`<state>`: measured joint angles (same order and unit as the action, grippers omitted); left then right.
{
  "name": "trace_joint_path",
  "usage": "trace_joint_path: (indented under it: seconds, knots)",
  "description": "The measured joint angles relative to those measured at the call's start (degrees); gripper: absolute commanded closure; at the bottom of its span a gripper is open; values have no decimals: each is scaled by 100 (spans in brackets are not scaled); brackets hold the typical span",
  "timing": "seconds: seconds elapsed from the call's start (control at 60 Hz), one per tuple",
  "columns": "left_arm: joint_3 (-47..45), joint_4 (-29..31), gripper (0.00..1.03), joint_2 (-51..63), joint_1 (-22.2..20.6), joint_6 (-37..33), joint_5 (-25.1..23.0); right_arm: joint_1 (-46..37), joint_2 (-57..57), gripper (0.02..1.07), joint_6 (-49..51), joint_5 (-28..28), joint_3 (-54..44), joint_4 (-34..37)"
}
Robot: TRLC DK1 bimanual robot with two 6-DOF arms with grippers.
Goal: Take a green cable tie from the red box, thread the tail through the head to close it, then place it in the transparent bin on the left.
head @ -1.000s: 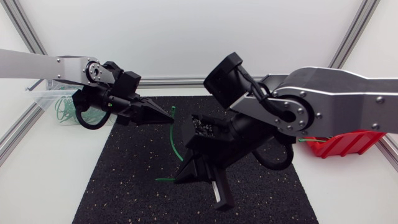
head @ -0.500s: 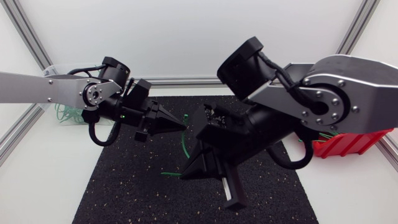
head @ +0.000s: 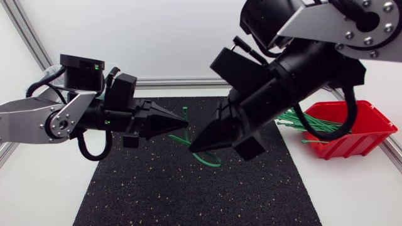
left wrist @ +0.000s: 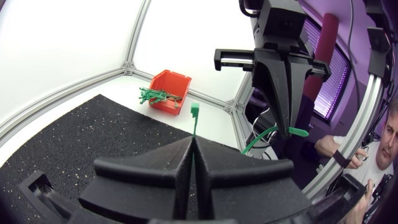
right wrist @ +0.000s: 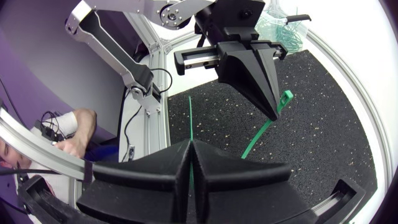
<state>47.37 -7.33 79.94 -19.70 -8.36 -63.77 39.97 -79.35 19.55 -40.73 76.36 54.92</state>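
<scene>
A green cable tie [head: 202, 157] hangs curved between my two grippers above the black mat [head: 157, 188]. My left gripper [head: 182, 125] is shut on it just below its square head [left wrist: 194, 111], which sticks up past the fingertips. My right gripper [head: 193, 148] is shut on the thin tail [right wrist: 189, 115], which juts straight out ahead of its fingers. The two tips stand close together, the right one slightly lower. The red box [head: 352, 129] at the right holds several more green ties [head: 311, 122]. In the right wrist view the transparent bin [right wrist: 281, 23] shows behind my left arm.
The mat covers the middle of the white table. Aluminium frame rails [head: 19, 28] run along the table's back and sides. My right arm's bulky links [head: 301, 63] hang over the mat's right half, close to the red box.
My right arm has swung up and back, uncovering the red box. My left gripper has moved a little right and up. The tie has risen higher above the mat and still bows between both grippers.
</scene>
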Motion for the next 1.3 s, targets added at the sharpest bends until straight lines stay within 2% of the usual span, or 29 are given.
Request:
trace_joint_path:
  seconds: [0.167, 0.283, 0.567, 0.683, 0.783, 1.033, 1.3]
  knots:
    - [-232, -940, 100, -262, -4, 1141, 0, 61, -4, 102, -597, -116, 289, 337]
    - [-354, -1303, 100, -490, -28, 1659, 2, 118, 39, 102, -977, -225, 476, 450]
    - [-507, -1379, 100, -782, -153, 2199, 24, 214, 199, 102, -1880, -452, 660, 442]
    - [-621, -1502, 100, -968, -153, 2385, 140, 286, 479, 102, -2809, -442, 601, -177]
    - [-632, -1657, 100, -1108, -227, 2564, 382, 284, 800, 102, -3783, -450, 424, -675]
    - [-619, -1849, 100, -1390, -396, 3263, 883, 267, 857, 102, -5410, -509, 334, -680]
    - [-490, -1825, 100, -1775, -664, 3842, 1471, 195, 951, 102, -6625, -450, 334, -546]
